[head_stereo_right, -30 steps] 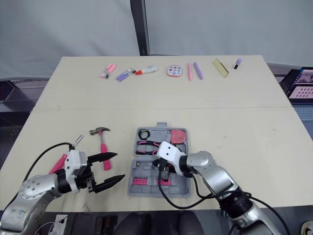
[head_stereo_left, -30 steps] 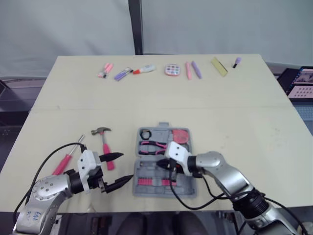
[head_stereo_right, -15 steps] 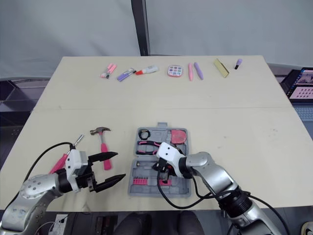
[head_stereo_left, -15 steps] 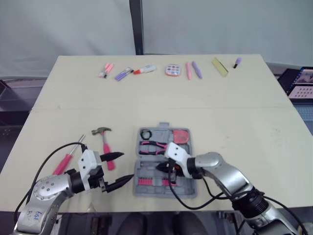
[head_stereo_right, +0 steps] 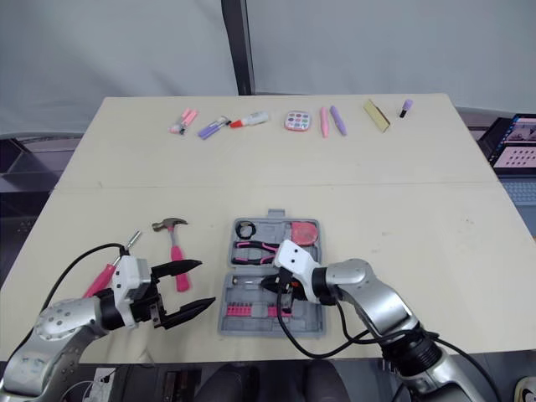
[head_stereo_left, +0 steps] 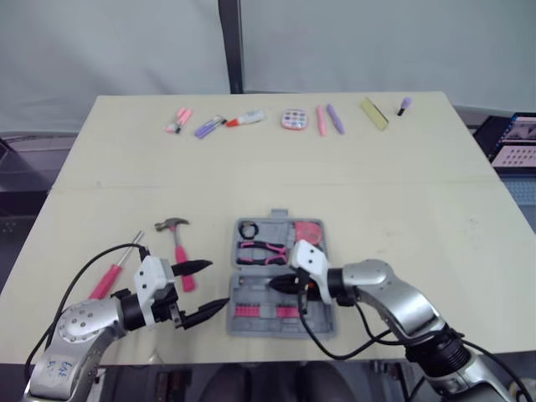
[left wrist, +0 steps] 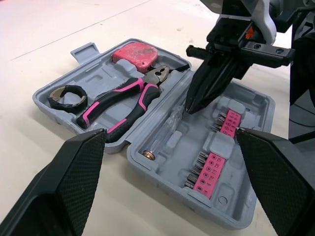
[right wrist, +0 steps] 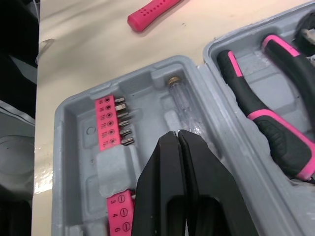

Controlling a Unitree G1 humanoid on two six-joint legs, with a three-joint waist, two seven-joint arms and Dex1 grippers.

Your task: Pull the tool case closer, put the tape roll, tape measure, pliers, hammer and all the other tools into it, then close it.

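Tool case is laid open on the tabletop near its front edge; over the near half the right pincer is held with its two black fingers pressed together, nothing being pinched, and its tip is pointed at a clear-handled screwdriver seated in a groove there, though contact cannot be judged; pink bit holders are seen just beside that groove; in the far half the pliers, the tape measure and the tape roll are lodged in their recesses; the left pincer is held spread wide and empty just left of the case; beyond it the hammer is laid flat on the tabletop, apart from the case, and a pink-handled screwdriver is found farther left; a row of small items is ranged along the far edge.
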